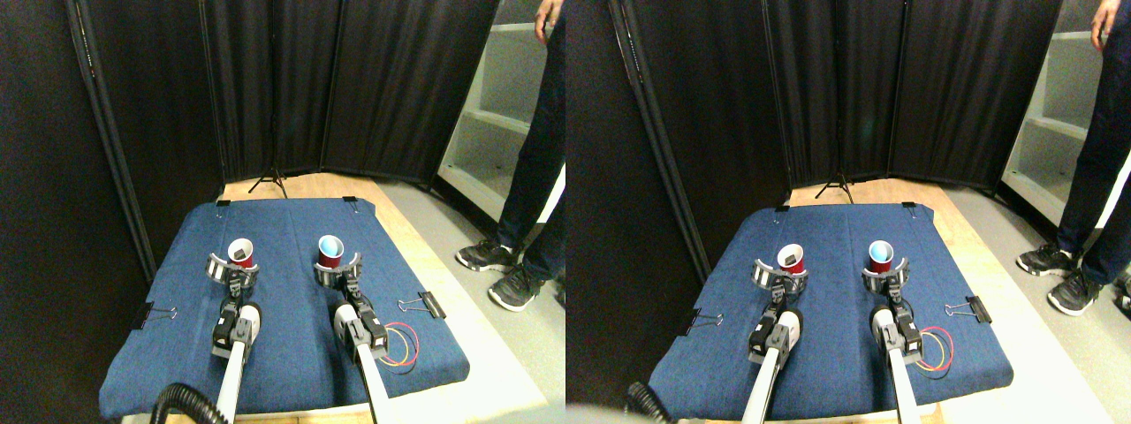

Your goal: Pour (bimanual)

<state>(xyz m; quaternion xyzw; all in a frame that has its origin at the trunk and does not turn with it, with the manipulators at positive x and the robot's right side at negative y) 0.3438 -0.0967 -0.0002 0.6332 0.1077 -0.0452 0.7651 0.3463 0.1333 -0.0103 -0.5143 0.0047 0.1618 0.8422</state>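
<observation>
Blue padded mat (292, 353) over a low wooden platform, black curtains behind. Near edge of mat: both pale arms reach up. Left gripper (233, 268) is open just in front of left red cup (240, 253), dark inside. Right gripper (339, 268) is open just in front of right red cup (330, 249), blue inside. Both cups upright near mat centre, apart. Grasp, lift and pour remain. Person's shoes (504, 269) right of mat.
</observation>
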